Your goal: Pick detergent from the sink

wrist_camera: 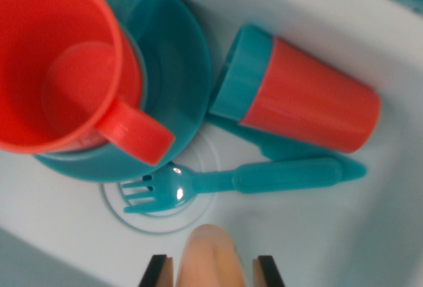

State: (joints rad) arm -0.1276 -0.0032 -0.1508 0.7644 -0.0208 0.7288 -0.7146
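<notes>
**Wrist view into the sink**

White sink (370, 234) seen from above, drain ring (158, 198) taken as landmark. On the drain: teal fork (238, 182), tines toward the wrist view's left. Up and left of the drain: red mug (56, 62) standing on a teal plate (178, 62). Up and right of the drain: red toy cup (310, 105) with teal rim (241, 72), lying on its side, over a second teal utensil (277, 148). Below the drain, at the lower edge: tool (209, 270) clamped on a pale peach object (210, 257), identity unclear.
</notes>
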